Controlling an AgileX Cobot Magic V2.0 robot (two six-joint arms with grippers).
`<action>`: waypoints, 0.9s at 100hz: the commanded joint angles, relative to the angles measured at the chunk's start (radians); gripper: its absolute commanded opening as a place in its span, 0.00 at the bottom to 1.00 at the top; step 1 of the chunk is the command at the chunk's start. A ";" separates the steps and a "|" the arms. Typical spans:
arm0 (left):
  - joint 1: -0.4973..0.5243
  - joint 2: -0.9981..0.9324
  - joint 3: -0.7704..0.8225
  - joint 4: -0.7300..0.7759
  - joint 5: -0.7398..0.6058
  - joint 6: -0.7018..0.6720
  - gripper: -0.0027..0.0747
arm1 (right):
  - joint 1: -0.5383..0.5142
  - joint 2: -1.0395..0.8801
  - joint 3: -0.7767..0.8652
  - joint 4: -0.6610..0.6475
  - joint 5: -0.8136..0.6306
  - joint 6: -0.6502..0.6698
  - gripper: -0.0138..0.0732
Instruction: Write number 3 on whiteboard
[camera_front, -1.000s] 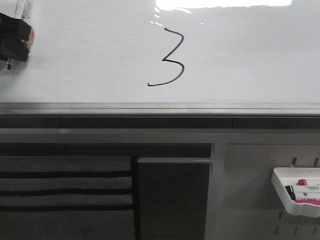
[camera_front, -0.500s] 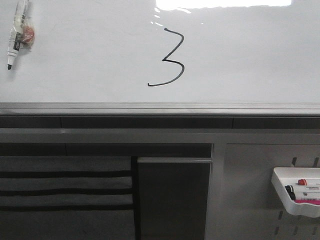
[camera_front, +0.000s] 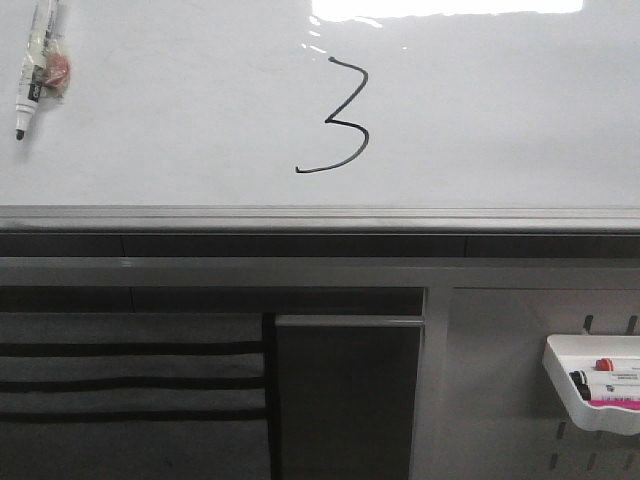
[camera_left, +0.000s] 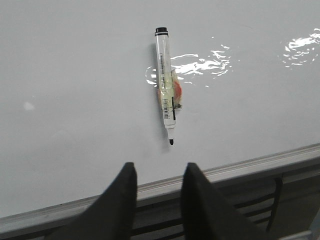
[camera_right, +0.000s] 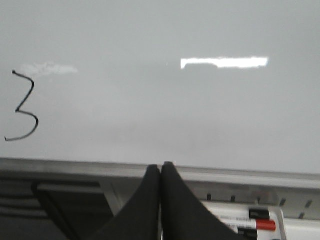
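A thin black number 3 (camera_front: 340, 115) with a long tail to the left is drawn on the whiteboard (camera_front: 500, 120); it also shows in the right wrist view (camera_right: 22, 107). A white marker (camera_front: 32, 72) with its black tip bare lies on the board at the far left, also in the left wrist view (camera_left: 166, 102). My left gripper (camera_left: 159, 169) is open and empty, near the board's edge rail, apart from the marker. My right gripper (camera_right: 161, 167) is shut and empty over the edge rail. Neither gripper shows in the front view.
The board's grey metal edge rail (camera_front: 320, 218) runs across the front. A white tray (camera_front: 595, 385) with markers hangs on a grey pegboard panel (camera_front: 500, 400) at the lower right; it also shows in the right wrist view (camera_right: 252, 222). Dark slats (camera_front: 130, 380) lie at the lower left.
Earlier my left gripper was at the marker on the board's far left. It has let go and drawn out of the front view. The marker stays on the board.
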 joint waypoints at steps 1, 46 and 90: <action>0.000 -0.041 0.057 -0.052 -0.210 -0.020 0.00 | -0.007 -0.046 0.032 0.001 -0.207 -0.001 0.08; 0.000 -0.065 0.315 -0.187 -0.472 -0.021 0.01 | -0.007 -0.068 0.097 0.001 -0.195 -0.001 0.08; 0.071 -0.368 0.512 -0.185 -0.474 -0.020 0.01 | -0.007 -0.068 0.097 0.001 -0.195 -0.001 0.08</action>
